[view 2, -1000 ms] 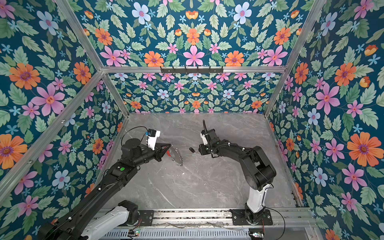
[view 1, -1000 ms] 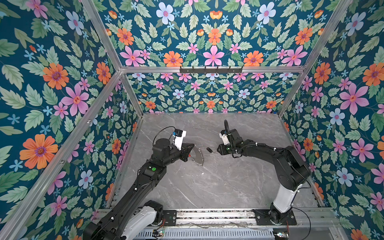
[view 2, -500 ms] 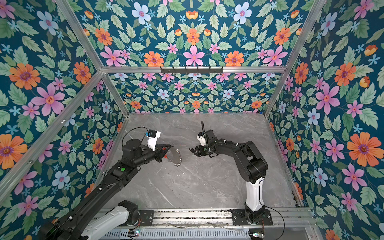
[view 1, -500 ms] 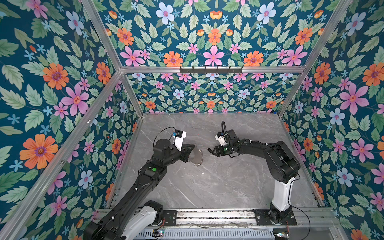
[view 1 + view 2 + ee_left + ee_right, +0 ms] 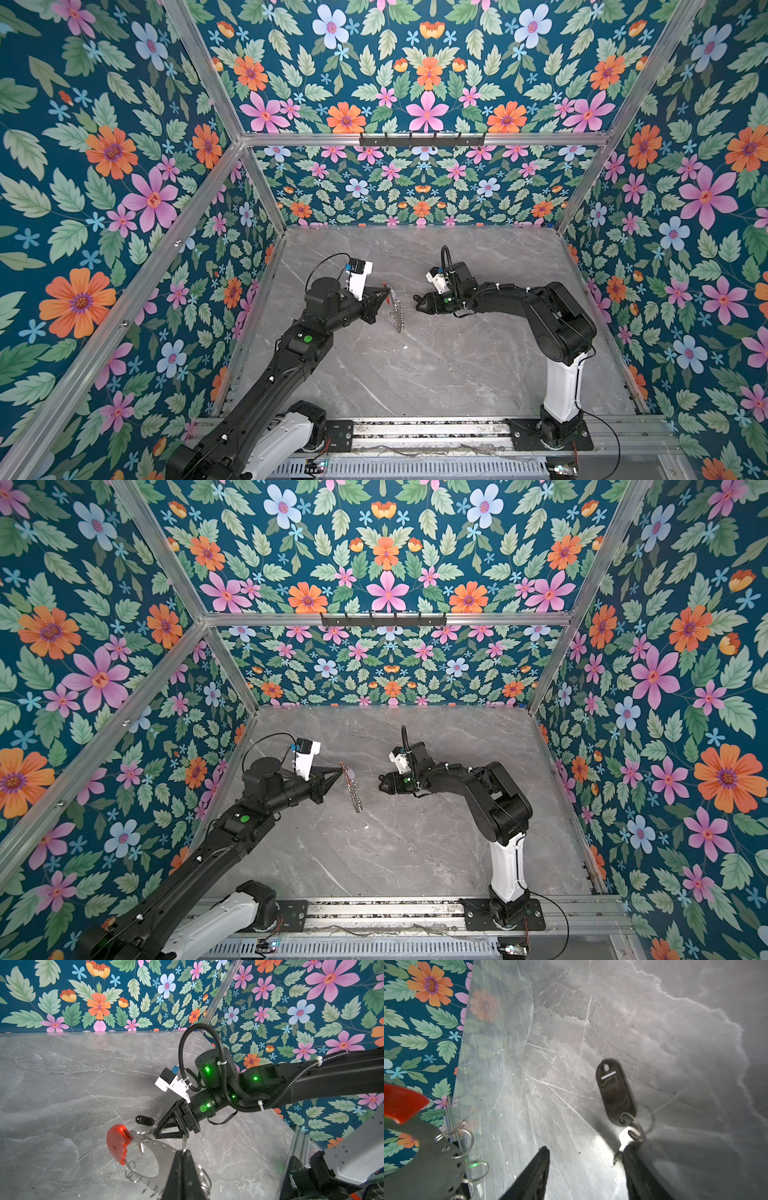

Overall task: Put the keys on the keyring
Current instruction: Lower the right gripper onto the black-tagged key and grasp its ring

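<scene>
1. The keyring [image 5: 153,1147] carries several small rings [image 5: 130,1169] strung through holes along its flat metal band. They hang loose on either side of the left hand [image 5: 181,1154].
2. The left hand is closed tight on the band of the keyring and holds it up off the desk [image 5: 415,374]. The ring hangs down from its tip in both top views [image 5: 395,311] [image 5: 353,791].
3. The keyring is a thin silver hoop with a thick red curved part [image 5: 116,1144] close to the left hand's fingers.
4. The right hand [image 5: 583,1150] stands open, its two black fingers [image 5: 639,1172] spread apart and low over the desk.
5. The black key [image 5: 615,1093] lies flat on the desk just ahead of the right hand, outside the gap between the fingers. It is an oblong dark tag with a hole and a pale slot at the far end.
6. Its own tiny metal ring sits right at the tip of one finger. Whether it touches cannot be told.
7. In the left wrist view the black key [image 5: 144,1120] lies between the right hand [image 5: 158,1132] and the red part.
8. In both top views the black key pokes out just past the right hand's tip [image 5: 417,297] [image 5: 381,786].
9. The keyring is cut off at the edge of the right wrist view [image 5: 431,1153].
</scene>
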`<action>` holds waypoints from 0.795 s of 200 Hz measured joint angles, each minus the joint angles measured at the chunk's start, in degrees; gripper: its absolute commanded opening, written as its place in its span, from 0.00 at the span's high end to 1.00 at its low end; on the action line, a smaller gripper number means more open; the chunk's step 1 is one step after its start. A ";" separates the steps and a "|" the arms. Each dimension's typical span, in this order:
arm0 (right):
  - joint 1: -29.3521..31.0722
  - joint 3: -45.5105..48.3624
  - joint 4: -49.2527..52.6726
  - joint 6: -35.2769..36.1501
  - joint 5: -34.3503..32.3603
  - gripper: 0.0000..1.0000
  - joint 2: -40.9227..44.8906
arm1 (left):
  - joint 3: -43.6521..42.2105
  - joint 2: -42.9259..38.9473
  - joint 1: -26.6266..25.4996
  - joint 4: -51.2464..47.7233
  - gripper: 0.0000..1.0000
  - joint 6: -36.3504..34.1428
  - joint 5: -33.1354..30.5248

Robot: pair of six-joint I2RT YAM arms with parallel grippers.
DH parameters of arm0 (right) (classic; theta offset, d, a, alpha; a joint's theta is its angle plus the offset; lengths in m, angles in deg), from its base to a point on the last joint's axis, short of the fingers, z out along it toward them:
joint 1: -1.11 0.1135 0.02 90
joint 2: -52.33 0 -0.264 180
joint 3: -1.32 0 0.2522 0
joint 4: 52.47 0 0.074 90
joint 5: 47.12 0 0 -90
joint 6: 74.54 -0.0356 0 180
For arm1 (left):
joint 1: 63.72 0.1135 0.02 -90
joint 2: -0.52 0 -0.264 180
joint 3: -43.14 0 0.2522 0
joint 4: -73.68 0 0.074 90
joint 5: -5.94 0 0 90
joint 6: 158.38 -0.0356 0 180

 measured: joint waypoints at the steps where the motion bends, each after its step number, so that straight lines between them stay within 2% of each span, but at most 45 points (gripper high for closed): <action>1: 0.02 -0.07 -0.04 -0.07 0.07 0.42 -0.04 | 0.00 0.00 0.00 0.00 1.00 0.04 0.00; 63: 0.52 -0.11 0.68 -1.46 0.48 0.45 1.57 | 0.66 0.02 0.00 -0.17 1.00 0.24 0.24; 101: -0.68 -1.18 4.33 4.74 -3.98 0.56 4.00 | 0.66 0.07 0.00 -0.33 1.00 0.22 0.22; 126: -1.66 -4.26 8.46 9.29 -6.88 0.57 1.11 | 0.68 0.57 0.00 -0.33 1.00 0.24 0.39; 159: -1.49 -5.79 10.12 12.87 -6.91 0.57 -0.39 | 0.76 0.76 0.00 -0.24 1.00 0.31 0.63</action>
